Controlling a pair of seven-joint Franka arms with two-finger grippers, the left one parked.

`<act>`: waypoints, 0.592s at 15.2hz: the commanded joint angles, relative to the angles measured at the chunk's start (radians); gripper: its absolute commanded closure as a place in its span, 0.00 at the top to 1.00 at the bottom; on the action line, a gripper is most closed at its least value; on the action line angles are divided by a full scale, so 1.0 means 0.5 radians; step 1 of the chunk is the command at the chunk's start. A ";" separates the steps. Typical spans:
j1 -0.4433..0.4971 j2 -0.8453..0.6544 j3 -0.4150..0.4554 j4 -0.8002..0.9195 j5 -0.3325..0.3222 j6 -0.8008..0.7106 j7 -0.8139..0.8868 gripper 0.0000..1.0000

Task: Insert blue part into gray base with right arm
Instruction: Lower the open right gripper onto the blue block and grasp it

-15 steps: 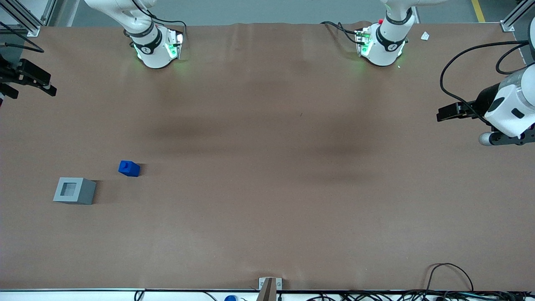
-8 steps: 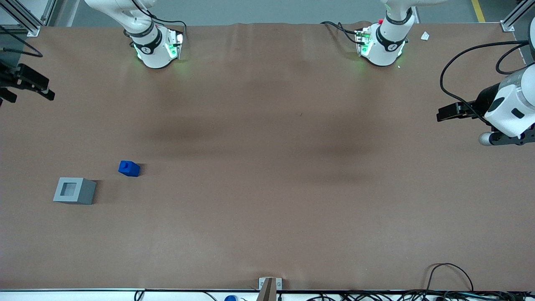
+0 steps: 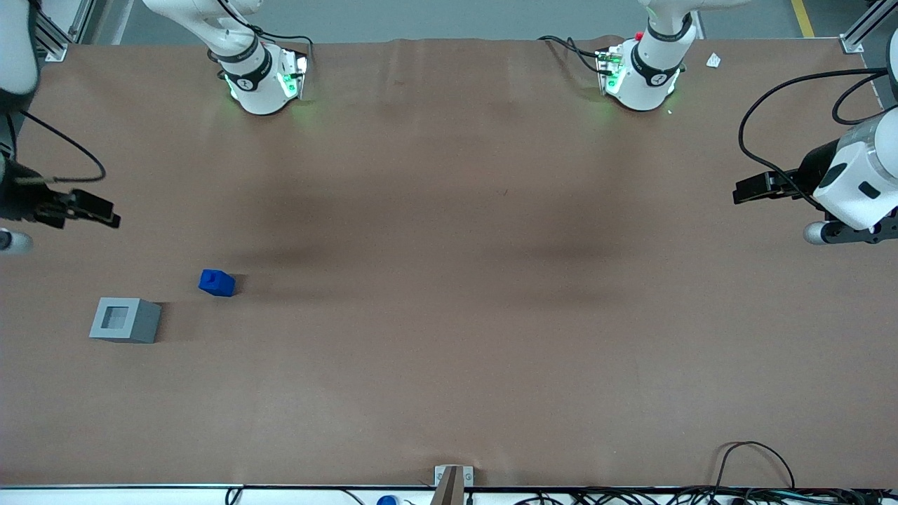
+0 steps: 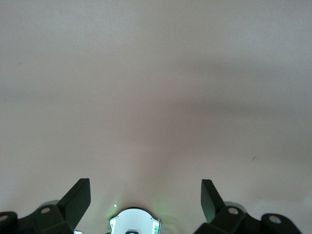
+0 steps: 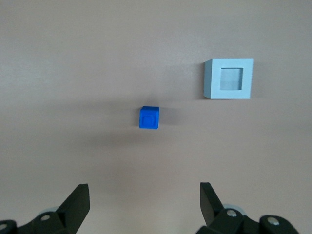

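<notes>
The blue part (image 3: 217,283) stands on the brown table with its stud up. Beside it, slightly nearer the front camera and closer to the working arm's end of the table, sits the gray base (image 3: 125,320), recess facing up and empty. My right gripper (image 3: 105,214) hangs above the table edge, farther from the front camera than both blocks and apart from them. In the right wrist view the gripper (image 5: 144,187) is open with only bare table between its fingers; the blue part (image 5: 149,117) and gray base (image 5: 229,79) lie ahead of it.
Two white arm bases (image 3: 259,77) (image 3: 642,70) with green lights stand along the table's back edge. A small white scrap (image 3: 713,60) lies near one. Cables (image 3: 758,463) and a metal bracket (image 3: 452,480) sit at the edge nearest the front camera.
My right gripper has come down toward the front camera and a little inward over the table, closer to the blue part. Both blocks have stayed put.
</notes>
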 commanded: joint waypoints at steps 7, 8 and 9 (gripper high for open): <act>-0.012 0.287 0.021 -0.371 0.012 0.641 -0.012 0.99; -0.006 0.333 0.024 -0.374 0.015 0.709 -0.012 0.99; 0.000 0.376 0.024 -0.371 0.025 0.749 -0.009 0.99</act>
